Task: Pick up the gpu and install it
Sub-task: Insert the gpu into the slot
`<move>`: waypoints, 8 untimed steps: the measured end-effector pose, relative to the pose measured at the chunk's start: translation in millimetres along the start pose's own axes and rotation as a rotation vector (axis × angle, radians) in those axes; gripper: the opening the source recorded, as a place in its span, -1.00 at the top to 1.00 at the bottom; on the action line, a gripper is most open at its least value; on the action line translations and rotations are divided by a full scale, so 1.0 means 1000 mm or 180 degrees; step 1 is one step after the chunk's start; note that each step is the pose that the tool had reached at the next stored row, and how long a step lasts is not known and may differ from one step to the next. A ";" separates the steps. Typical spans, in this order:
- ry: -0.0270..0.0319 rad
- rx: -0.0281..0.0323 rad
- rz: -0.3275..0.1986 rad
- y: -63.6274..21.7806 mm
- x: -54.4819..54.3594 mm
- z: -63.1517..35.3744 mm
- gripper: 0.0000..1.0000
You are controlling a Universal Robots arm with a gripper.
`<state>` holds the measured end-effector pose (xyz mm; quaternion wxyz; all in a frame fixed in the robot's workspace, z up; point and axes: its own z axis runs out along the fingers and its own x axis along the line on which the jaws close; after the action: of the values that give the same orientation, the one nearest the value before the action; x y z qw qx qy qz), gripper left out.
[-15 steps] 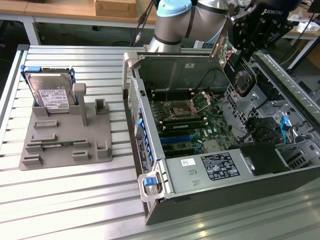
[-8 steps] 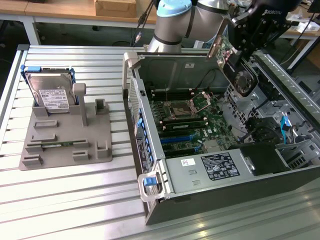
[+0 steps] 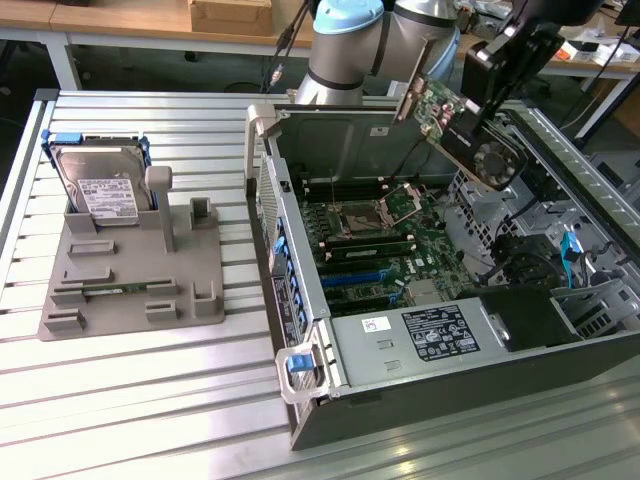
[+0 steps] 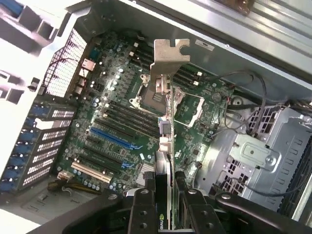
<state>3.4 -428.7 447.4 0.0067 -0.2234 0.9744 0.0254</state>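
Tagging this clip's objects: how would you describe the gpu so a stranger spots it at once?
Find the open computer case on the exterior view's right. Above its far end, the jaws hold the gpu tilted in the air. Unlike the motherboard below, it is a loose green card with a metal end bracket.

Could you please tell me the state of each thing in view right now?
gpu: held in the air, not yet installed.
gripper: shut on the gpu.
computer case: side open, motherboard exposed.
hard drive: standing in the grey holder.
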 end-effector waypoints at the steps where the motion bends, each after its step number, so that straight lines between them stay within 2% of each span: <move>1: 0.0005 -0.0002 -0.0094 0.0000 0.000 0.0001 0.47; 4: 0.0019 -0.0010 -0.0400 0.0000 0.000 0.0005 0.47; 8: 0.0029 -0.0016 -0.0631 -0.0001 0.000 0.0008 0.47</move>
<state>3.4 -428.7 446.6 0.0042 -0.3188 0.9474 0.0260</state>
